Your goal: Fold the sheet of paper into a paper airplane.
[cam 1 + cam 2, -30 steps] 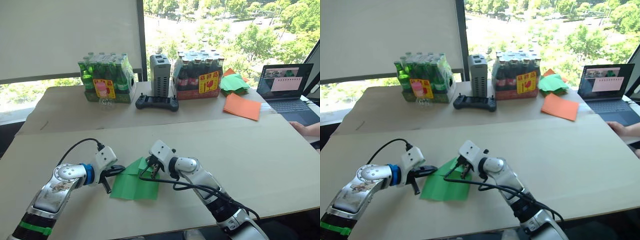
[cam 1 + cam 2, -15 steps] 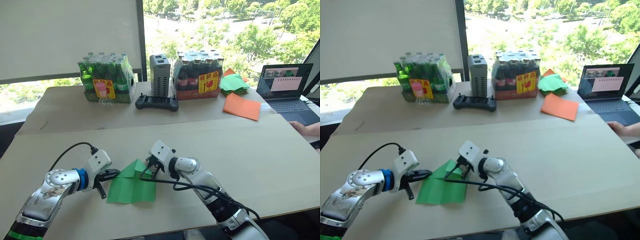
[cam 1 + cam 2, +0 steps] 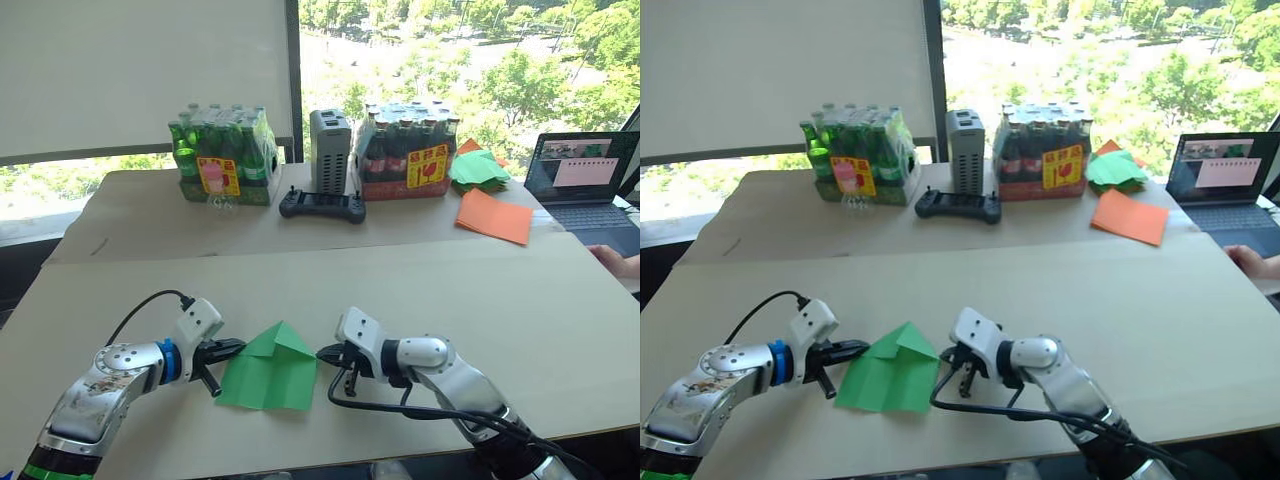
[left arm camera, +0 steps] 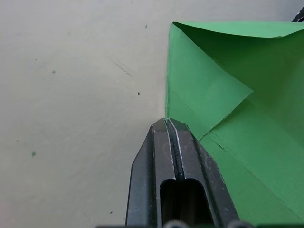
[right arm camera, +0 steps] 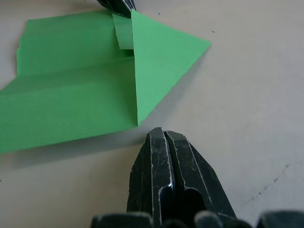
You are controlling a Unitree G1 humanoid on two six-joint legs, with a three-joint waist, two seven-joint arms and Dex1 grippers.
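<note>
The sheet of paper (image 3: 266, 368) is bright green and lies flat near the table's front edge, its far corners folded in to a point (image 3: 281, 327). My left gripper (image 3: 233, 349) is at the sheet's left edge. In the left wrist view its fingers (image 4: 156, 147) are shut, with the paper's edge (image 4: 167, 102) running into the seam between them. My right gripper (image 3: 328, 353) is shut and holds nothing. It rests just off the sheet's right edge. In the right wrist view a small gap separates it from the folded flap (image 5: 156, 57).
At the table's far side stand a pack of green bottles (image 3: 222, 155), a grey box (image 3: 331, 150), a black controller (image 3: 320, 205) and a pack of dark bottles (image 3: 408, 152). Orange sheets (image 3: 493, 216), a pile of green papers (image 3: 478, 168), a laptop (image 3: 590, 180) and a person's hand (image 3: 622, 263) are at far right.
My right gripper has come off the top of the sheet and now sits to its right. The left gripper stays at the left edge. The camera has shifted.
</note>
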